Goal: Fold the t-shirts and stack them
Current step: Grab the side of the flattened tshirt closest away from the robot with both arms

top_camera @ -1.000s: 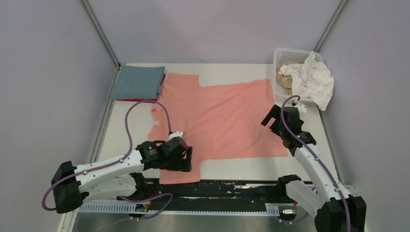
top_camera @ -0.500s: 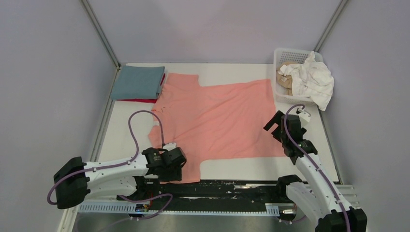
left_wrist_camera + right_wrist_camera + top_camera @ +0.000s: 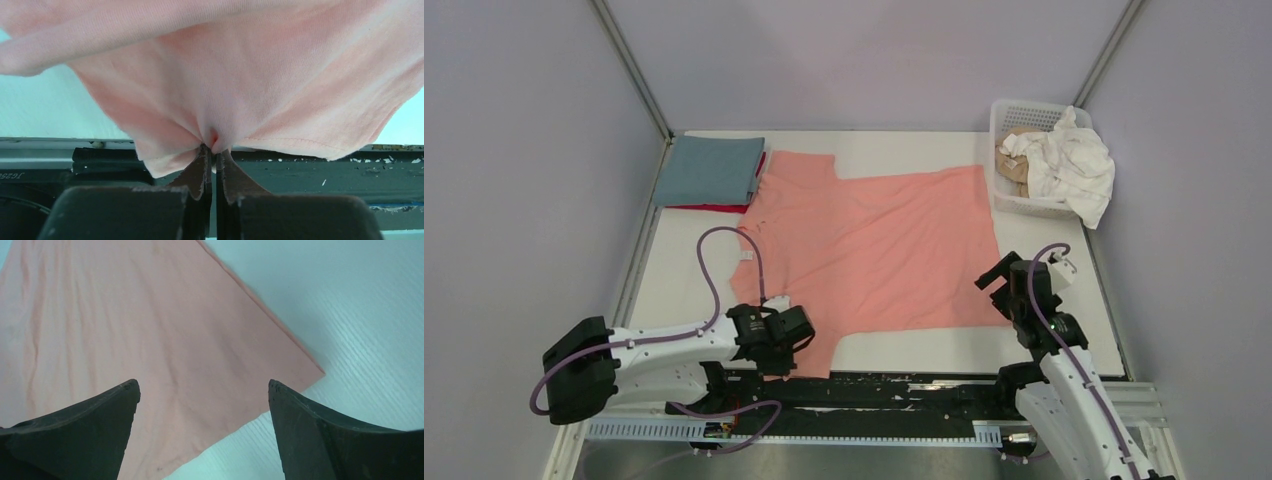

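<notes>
Since a second ago both arms have drawn back toward their bases: the left end effector [image 3: 776,347] has slid along the near sleeve of the salmon pink t-shirt [image 3: 874,250] to that sleeve's outer edge, and the right end effector [image 3: 1016,287] has retreated from the shirt's right hem to its near right corner. In the left wrist view the left end effector [image 3: 214,150] is clamped tight on a pinch of the sleeve, the pink cloth bunching into a small pucker between the fingertips and draping away from them. The right end effector [image 3: 202,385] stands wide apart and grips nothing, with the shirt's hem corner showing between its two dark fingers [image 3: 85,425]. This shirt lies spread flat over the middle of the white surface [image 3: 684,270], collar to the left. Just beyond its far sleeve, at its left far corner, a folded grey-blue t-shirt [image 3: 709,170] rests on a red t-shirt [image 3: 709,207], of which only a thin edge shows. Beyond the shirt's far right corner stands a white lattice basket [image 3: 1024,105] holding a crumpled white t-shirt [image 3: 1074,170], which spills over the rim, and a tan t-shirt [image 3: 1014,165] beneath it.
</notes>
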Motion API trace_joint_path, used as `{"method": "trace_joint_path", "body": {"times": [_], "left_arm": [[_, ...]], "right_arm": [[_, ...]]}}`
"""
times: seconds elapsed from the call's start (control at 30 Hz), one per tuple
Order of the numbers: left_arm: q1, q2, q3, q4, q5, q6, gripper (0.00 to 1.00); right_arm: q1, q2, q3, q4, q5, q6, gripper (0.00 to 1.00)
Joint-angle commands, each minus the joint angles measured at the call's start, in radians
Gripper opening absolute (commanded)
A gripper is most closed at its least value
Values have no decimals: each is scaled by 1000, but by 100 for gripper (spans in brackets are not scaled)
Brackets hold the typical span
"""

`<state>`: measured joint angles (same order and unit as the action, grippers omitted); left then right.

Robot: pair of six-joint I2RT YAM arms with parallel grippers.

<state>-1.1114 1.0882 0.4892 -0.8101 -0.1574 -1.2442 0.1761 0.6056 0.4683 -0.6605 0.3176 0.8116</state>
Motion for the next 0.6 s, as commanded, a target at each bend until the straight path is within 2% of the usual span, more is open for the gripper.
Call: {"method": "trace_joint_path", "body": {"times": [0.0,0.13,0.23,0.33,0.57], "left_arm": [[4,-68,50,-25,-126,32,0],[4,-167,53,-1,-121,88,0],[4,-209,52,34,-114,124,0],[4,-242,52,46,-102,147,0],[3,-278,60,28,-97,156,0]], "right_arm": [[-2,-12,-53,-57,-16,170,96],[-1,-10,-103,-65,46,216,93],[-2,-2,-148,-44,51,262,87],[-2,12,-195,18,45,273,75],[-2,63,-248,134,52,291,37]]}}
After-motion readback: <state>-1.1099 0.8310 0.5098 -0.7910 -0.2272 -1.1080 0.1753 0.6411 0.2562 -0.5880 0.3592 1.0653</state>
